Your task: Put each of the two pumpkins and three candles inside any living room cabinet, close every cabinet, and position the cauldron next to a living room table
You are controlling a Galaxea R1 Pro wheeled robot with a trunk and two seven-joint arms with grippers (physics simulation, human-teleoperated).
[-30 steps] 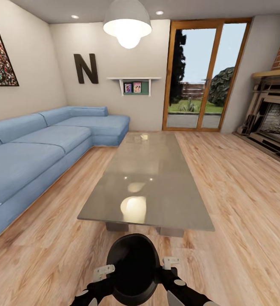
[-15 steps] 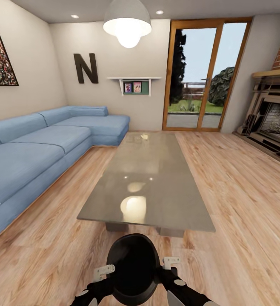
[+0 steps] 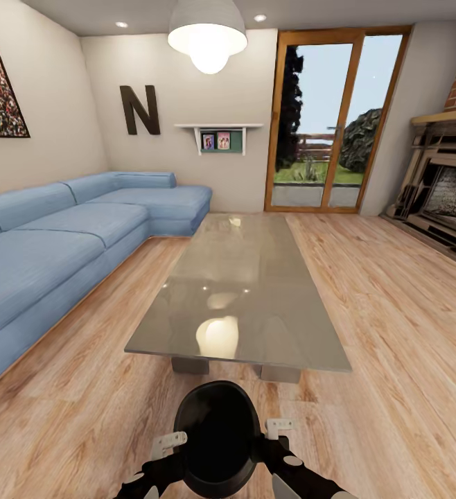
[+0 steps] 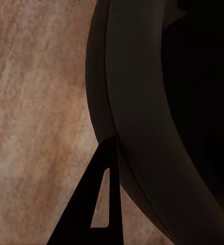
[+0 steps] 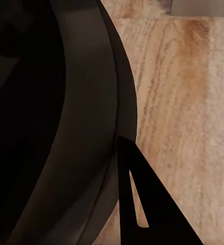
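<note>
The black round cauldron (image 3: 217, 438) hangs low over the wood floor, just short of the near end of the long glossy grey-brown table (image 3: 245, 277). My left gripper (image 3: 174, 443) is shut on the rim at one side, my right gripper (image 3: 268, 433) on the rim at the other. In the left wrist view one dark finger (image 4: 99, 204) lies against the outside of the cauldron's rim band (image 4: 142, 112). The right wrist view has a finger (image 5: 142, 204) outside the rim band (image 5: 76, 127) too. Each inner finger is hidden inside the pot. The pumpkins, candles and cabinets are out of view.
A blue corner sofa (image 3: 62, 249) runs along the left wall. At the right stands an ornate fireplace (image 3: 450, 201) under red brick. A glass door (image 3: 332, 118) is at the back. Wood floor (image 3: 394, 312) runs on both sides of the table.
The whole picture has shifted slightly, so the camera has moved a little towards the table. The cauldron and both grippers hold the same place in the view.
</note>
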